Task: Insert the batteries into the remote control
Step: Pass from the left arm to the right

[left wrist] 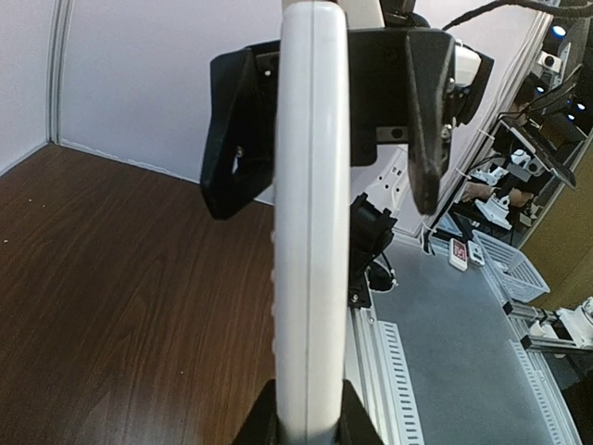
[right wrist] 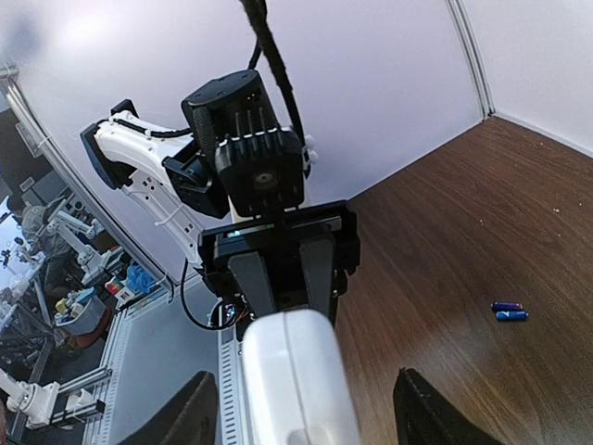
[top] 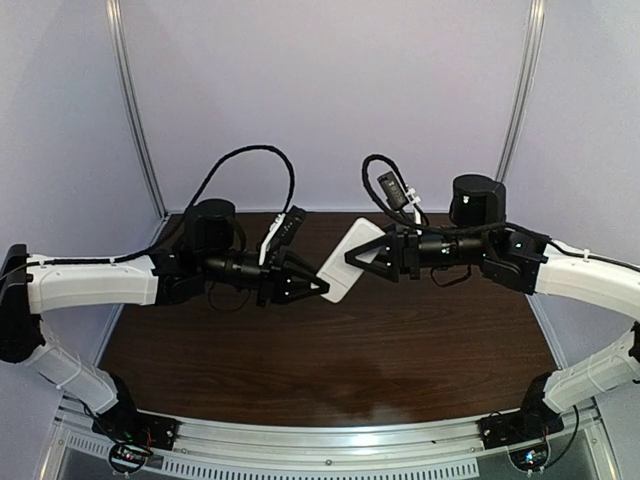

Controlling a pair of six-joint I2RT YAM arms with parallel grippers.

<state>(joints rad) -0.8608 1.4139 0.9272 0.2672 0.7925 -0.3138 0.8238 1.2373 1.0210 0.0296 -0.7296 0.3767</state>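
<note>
Over the middle of the dark wooden table [top: 330, 360], reaches in from both sides with two white-and-black arms, tip to tip. From the left, clamps the left gripper [top: 320, 288] narrowly on one end of the remote control [top: 343, 272] and holds it in the air, clear of the table. In the left wrist view, shows that white remote on edge, its thin side running straight up from between the fingers. From the right, straddles the other end of the remote with the right gripper [right wrist: 301, 413], fingers [right wrist: 185, 413] spread wide, with a gap on either side and no touch to be seen. Down on the wood, well apart from the remote, shows the batteries [right wrist: 509, 311] only in the right wrist view: two tiny blue cells lying flat, side by side, close together.
</note>
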